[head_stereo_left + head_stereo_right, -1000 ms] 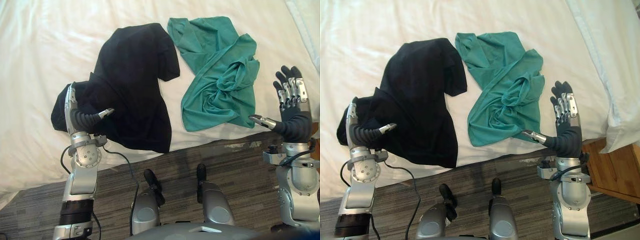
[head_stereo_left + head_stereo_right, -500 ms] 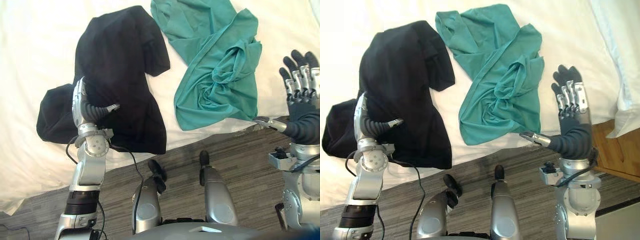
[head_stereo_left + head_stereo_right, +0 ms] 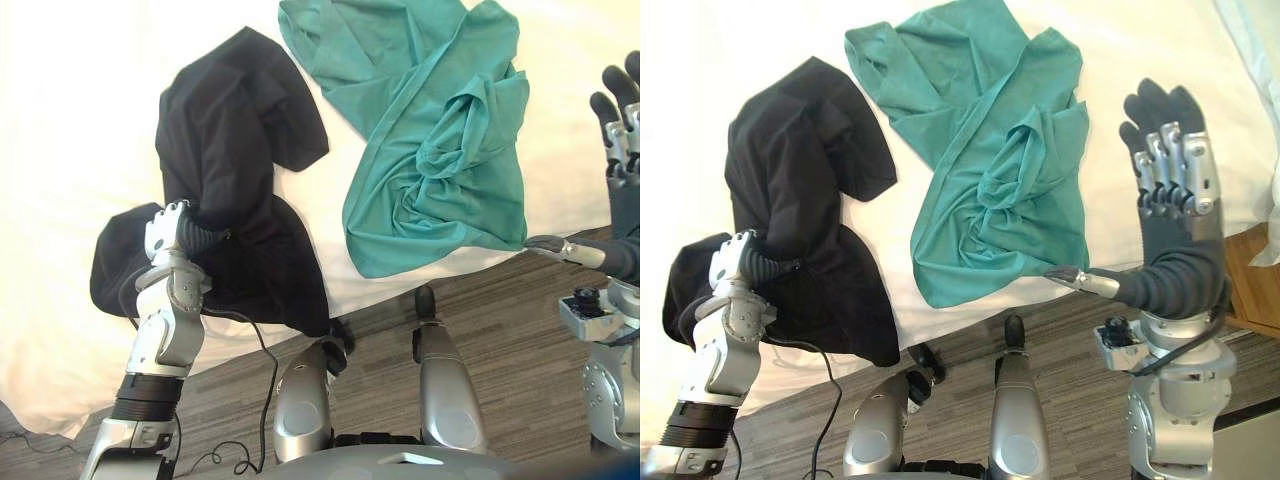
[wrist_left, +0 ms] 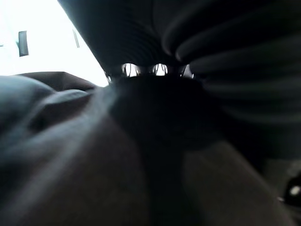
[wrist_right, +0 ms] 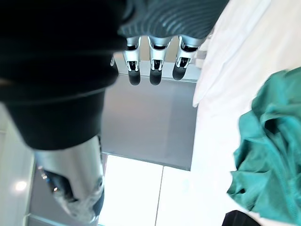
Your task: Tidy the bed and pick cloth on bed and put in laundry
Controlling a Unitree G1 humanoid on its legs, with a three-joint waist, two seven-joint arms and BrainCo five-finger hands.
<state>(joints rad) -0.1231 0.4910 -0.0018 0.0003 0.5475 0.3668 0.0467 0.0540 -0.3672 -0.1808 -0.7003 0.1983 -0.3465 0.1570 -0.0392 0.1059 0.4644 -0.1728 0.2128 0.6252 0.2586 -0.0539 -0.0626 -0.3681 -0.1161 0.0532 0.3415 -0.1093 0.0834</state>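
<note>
**Black cloth on the left hand, green cloth beside the open right hand**

White sheet covers the bed (image 3: 70, 120), and two cloths lie on it, both close to the near edge.

On the left side, the left hand (image 3: 197, 238) reaches up from the floor side and goes into the black cloth (image 3: 240, 140). Its dark ribbed cover pokes out of the folds, and the silver fingers show too. They are half curled against the cloth. In the left wrist view, dark cloth sits right up against the hand.

This black cloth is long and bunched. Its top end points up the bed. Its bottom end spreads wide and comes down to the edge of the bed, next to the grey floor (image 3: 500, 330). One lump of it sits to the left of the arm.

Just beside it, in the middle, lies the green cloth (image 3: 440, 150). A thin strip of white sheet shows between the two cloths. The green one is crumpled, with twisty folds in its middle, and its bottom edge comes close to the edge of the bed.

On the right side, the right hand (image 3: 1170, 190) is held up with its fingers (image 5: 155, 66) straight and spread out. Its thumb sticks out sideways toward the bottom corner of the green cloth. It holds nothing. A brown piece of wood (image 3: 1255, 285) shows behind that arm.
</note>
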